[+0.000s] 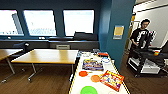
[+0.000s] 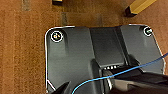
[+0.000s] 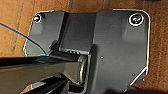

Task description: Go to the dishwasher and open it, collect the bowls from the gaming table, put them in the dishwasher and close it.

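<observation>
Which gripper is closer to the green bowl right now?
Cannot tell. The green bowl lies at the near end of the white table, straight ahead; both wrist cameras look down at brown floor.

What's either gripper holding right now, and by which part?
Nothing; both grippers are empty in the wrist views. The two orange bowls and the green bowl all lie on the gaming table.

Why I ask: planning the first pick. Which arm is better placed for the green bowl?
Left, probably. The green bowl lies left of the middle of the gaming table, and a red box crowds its right side. Both wrist views face the floor, so neither arm leads.
</observation>
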You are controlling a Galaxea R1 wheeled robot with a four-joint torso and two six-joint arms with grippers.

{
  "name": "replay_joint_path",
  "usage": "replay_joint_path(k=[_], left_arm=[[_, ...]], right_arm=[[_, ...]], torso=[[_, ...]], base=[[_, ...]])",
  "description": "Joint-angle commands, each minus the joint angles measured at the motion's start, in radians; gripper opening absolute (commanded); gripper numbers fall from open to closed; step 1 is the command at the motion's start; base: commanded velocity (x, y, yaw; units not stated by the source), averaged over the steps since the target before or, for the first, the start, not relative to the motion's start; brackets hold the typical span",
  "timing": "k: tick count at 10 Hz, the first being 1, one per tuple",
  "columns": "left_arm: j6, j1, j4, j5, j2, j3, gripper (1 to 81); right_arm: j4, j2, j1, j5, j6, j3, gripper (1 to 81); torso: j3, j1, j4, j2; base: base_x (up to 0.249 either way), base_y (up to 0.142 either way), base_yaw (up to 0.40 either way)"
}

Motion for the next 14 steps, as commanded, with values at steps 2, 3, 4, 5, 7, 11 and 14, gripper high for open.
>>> replay_joint_path(k=[2, 3, 4, 5, 7, 11, 14], left_arm=[[0.003, -0.043, 0.004, 0.053, -0.005, 0.000, 81.1], [0.007, -0.039, 0.012, 0.047, -0.007, 0.005, 81.1], [0.012, -0.031, 0.015, 0.041, -0.015, 0.014, 81.1], [0.012, -0.031, 0.013, 0.039, -0.027, 0.029, 81.1], [0.014, -0.031, 0.013, 0.039, -0.100, 0.148, 81.1], [0.014, -0.031, 0.013, 0.021, -0.141, 0.232, 81.1], [0.014, -0.033, 0.013, 0.021, -0.130, 0.232, 81.1]], right_arm=[[0.008, -0.032, 0.035, -0.043, 0.001, 0.043, 81.1], [0.010, -0.078, 0.034, -0.040, 0.004, 0.108, 81.1], [0.011, -0.142, 0.034, -0.037, 0.006, 0.201, 81.1], [0.011, -0.215, 0.032, -0.016, 0.007, 0.304, 81.1], [0.014, -0.447, 0.055, 0.009, 0.033, 0.626, 81.1], [0.011, -0.813, 0.101, 0.092, 0.105, 1.035, 81.1], [0.010, -1.065, 0.158, 0.099, 0.115, 1.271, 81.1]], torso=[[0.000, 0.000, 0.000, 0.000], [0.000, -0.001, 0.000, 0.000], [0.000, -0.001, 0.000, 0.000], [0.000, -0.001, 0.000, 0.000], [0.000, -0.001, 0.000, 0.000], [0.000, -0.001, 0.000, 0.000], [-0.028, -0.001, 0.000, 0.000]], base=[[0.000, 0.000, 0.000], [0.000, 0.000, 0.000], [0.000, 0.000, 0.000], [0.000, 0.000, 0.000], [0.000, 0.000, 0.000], [0.000, 0.000, 0.000], [0.000, 0.000, 0.000]])
